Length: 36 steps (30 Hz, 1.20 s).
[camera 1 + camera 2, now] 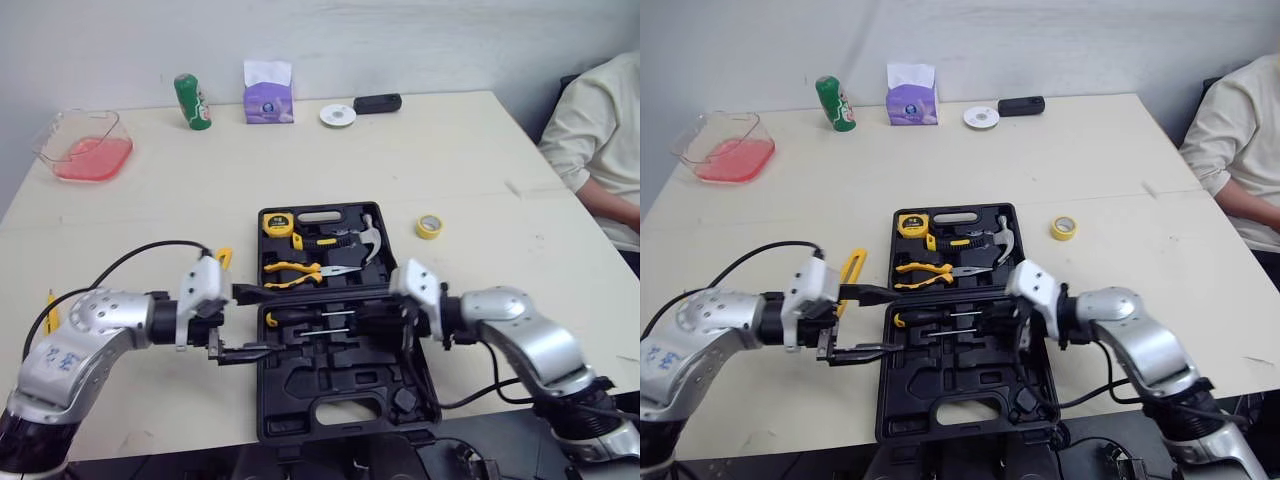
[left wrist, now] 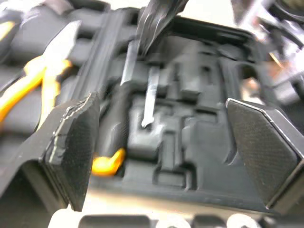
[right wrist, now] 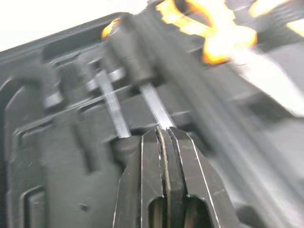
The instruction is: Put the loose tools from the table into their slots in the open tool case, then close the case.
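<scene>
Inside moulded case [image 1: 300,385], slim steel screwdrivers [image 1: 312,316].

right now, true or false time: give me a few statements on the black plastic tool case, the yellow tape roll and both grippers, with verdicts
1. The black plastic tool case lies open on the beige table. True.
2. The yellow roll of tape sits inside the case. False: it lies on the table, to the case's right.
3. The left gripper is open. True.
4. The right gripper is wide open. False: its fingers are shut.
</scene>
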Motion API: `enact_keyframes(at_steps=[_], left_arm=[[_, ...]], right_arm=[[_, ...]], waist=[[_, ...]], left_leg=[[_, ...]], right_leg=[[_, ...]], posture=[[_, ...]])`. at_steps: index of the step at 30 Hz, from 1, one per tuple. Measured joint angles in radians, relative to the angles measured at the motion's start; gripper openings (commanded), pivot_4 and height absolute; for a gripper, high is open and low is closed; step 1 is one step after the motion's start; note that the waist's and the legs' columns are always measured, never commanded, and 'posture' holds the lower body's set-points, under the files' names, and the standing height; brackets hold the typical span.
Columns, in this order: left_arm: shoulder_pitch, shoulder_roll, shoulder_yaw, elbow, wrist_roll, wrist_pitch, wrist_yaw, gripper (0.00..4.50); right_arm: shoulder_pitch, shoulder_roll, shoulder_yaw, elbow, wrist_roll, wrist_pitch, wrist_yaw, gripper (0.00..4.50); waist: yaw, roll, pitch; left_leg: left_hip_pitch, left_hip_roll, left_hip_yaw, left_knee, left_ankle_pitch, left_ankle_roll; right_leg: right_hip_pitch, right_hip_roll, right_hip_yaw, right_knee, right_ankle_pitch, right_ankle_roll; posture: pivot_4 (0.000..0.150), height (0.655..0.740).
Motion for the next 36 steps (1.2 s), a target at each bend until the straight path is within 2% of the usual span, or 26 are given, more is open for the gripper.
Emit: enact_keyframes(at_steps=[3, 6, 10, 13, 15, 20, 24, 26, 30, 36], left_arm=[[0.159, -0.07, 0.174, -0.019, -0.031, 0.031, 0.09, 4.5], [0.315, -0.168, 0.357, -0.024, -0.077, 0.05, 0.163, 4.5], [0.531, -0.293, 0.677, 0.064, -0.113, 0.031, 0.237, 4.5], [0.603, -0.314, 0.789, 0.12, -0.115, -0.012, 0.24, 4.5], [0.62, -0.315, 0.843, 0.183, -0.118, -0.041, 0.24, 4.5], [0.665, -0.307, 0.912, 0.383, -0.084, -0.122, 0.24, 4.5], [0.667, -0.292, 0.924, 0.392, -0.091, -0.131, 0.257, 4.5], [0.666, -0.293, 0.925, 0.367, -0.107, -0.124, 0.275, 4.5], [0.647, -0.299, 0.922, 0.325, -0.133, -0.096, 0.319, 4.5], [0.518, -0.309, 0.836, 0.155, -0.22, 0.06, 0.55, 4.5]], right_arm=[[0.048, -0.089, -0.155, -0.005, 0.049, 0.024, 0.009, 0.03], [0.106, -0.174, -0.25, 0.051, 0.066, 0.017, 0.05, 0.93], [0.148, -0.312, -0.389, 0.323, 0.006, -0.058, 0.082, 2.88], [0.13, -0.335, -0.411, 0.473, -0.033, -0.138, 0.092, 4.35], [0.11, -0.336, -0.407, 0.546, -0.051, -0.183, 0.1, 4.43], [0.03, -0.358, -0.388, 0.792, -0.112, -0.302, 0.116, 4.43], [-0.137, -0.377, -0.324, 1.008, -0.193, -0.411, 0.118, 4.43], [-0.169, -0.377, -0.308, 1.045, -0.206, -0.43, 0.121, 4.43], [-0.182, -0.373, -0.291, 1.054, -0.214, -0.441, 0.136, 4.43], [-0.217, -0.298, -0.226, 0.816, -0.168, -0.346, 0.19, 4.43]], waist=[[0.002, 0.0, 0.0], [0.0, -0.001, 0.001], [-0.003, -0.002, 0.002], [0.001, -0.003, 0.002], [0.005, -0.001, 0.003], [-0.003, 0.002, 0.003], [-0.008, 0.002, 0.003], [-0.011, 0.002, 0.003], [-0.015, 0.002, 0.003], [-0.025, 0.004, 0.003]], left_leg=[[0.0, 0.0, 0.0, 0.0, -0.002, 0.003], [0.0, -0.001, 0.0, 0.0, -0.007, 0.011], [0.003, -0.001, 0.002, 0.001, -0.009, 0.012], [0.004, -0.001, 0.001, 0.001, -0.009, 0.011], [0.003, -0.001, -0.001, 0.001, -0.01, 0.007], [0.001, 0.0, 0.001, 0.001, -0.01, 0.009], [0.0, 0.0, 0.003, 0.001, -0.01, 0.009], [0.0, 0.001, 0.002, 0.001, -0.01, 0.008], [0.0, 0.001, 0.003, 0.0, -0.011, 0.008], [0.0, 0.001, 0.003, -0.001, -0.009, 0.006]], right_leg=[[0.001, 0.0, 0.0, -0.003, 0.0, 0.0], [0.003, -0.001, 0.0, -0.006, 0.001, 0.002], [0.004, -0.001, 0.0, -0.007, 0.001, 0.002], [0.005, -0.001, -0.001, -0.007, -0.001, -0.001], [0.004, -0.001, -0.002, -0.008, -0.002, -0.004], [0.001, -0.001, -0.002, -0.006, -0.001, -0.002], [-0.001, -0.002, 0.0, -0.005, 0.0, -0.001], [-0.001, -0.002, 0.0, -0.004, -0.001, -0.001], [-0.002, -0.002, 0.001, -0.003, -0.001, -0.001], [-0.004, -0.002, 0.002, 0.0, 0.0, -0.001]], posture=[[0.15, 0.7244], [0.15, 0.7244], [0.15, 0.7244], [0.15, 0.7244], [0.15, 0.7244], [0.15, 0.7244], [0.15, 0.7244], [0.15, 0.7244], [0.15, 0.7244], [0.15, 0.7244]])
